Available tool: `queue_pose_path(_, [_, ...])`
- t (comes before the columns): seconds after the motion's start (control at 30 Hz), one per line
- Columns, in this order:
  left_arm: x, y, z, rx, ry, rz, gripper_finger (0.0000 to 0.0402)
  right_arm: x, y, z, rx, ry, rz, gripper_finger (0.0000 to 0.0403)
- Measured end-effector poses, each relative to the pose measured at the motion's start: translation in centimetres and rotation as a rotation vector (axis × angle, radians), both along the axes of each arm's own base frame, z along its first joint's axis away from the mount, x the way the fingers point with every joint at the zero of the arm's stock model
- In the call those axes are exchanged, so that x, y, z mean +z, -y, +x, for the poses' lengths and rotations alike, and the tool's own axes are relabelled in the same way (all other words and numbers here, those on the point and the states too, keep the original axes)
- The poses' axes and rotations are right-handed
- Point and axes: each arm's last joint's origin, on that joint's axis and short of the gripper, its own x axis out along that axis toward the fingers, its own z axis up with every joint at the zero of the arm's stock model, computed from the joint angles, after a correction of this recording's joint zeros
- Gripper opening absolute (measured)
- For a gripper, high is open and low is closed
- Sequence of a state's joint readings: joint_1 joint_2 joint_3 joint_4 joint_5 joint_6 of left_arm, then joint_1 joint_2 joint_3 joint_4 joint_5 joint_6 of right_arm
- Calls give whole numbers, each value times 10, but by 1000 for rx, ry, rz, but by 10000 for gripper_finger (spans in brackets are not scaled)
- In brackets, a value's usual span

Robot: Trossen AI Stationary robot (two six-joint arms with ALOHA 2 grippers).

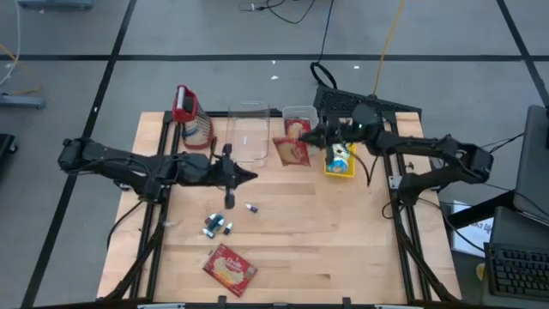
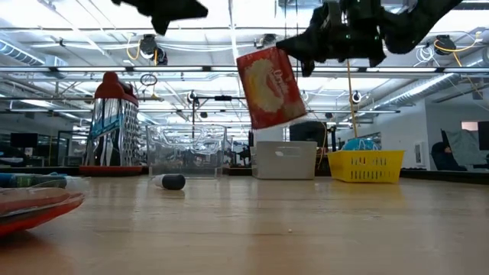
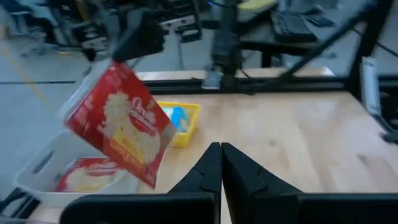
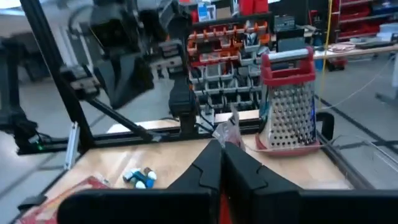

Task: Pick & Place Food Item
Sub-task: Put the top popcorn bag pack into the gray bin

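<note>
Above, the right pincer (image 1: 319,136) is clamped on the red popcorn bag (image 1: 292,151), which hangs over the white bin (image 1: 300,113). From bench height, the bag (image 2: 270,88) is in the air, its top right corner at the pincer. The left pincer (image 3: 220,163) is closed together, empty.

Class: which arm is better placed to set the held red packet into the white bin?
Right. Its end effector holds the packet in the air near the bin. The left end effector is shut, holding nothing, farther off.

popcorn bag (image 1: 292,151) above white bin (image 1: 299,113)
</note>
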State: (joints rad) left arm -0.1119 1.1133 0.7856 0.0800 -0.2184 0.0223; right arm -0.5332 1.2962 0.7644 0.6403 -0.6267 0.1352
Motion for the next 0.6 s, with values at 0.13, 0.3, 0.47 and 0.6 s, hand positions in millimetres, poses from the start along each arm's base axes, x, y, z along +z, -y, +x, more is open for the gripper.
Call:
queue_pose_path(0.13, [-16, -14, -1, 61, -34, -22, 22, 2, 28, -13, 4, 70, 20, 0])
queue_pose_path(0.3, [-18, -26, 0, 115, -35, -31, 27, -1, 59, -28, -20, 124, -13, 0])
queue_pose_path(0.47, [-18, -35, 0, 144, -40, -13, 17, -25, 81, -26, -74, 96, -46, 0])
queue_pose_path(0.6, [-22, -39, -2, 165, -81, -18, 5, -45, 88, -20, -46, 65, -19, 0])
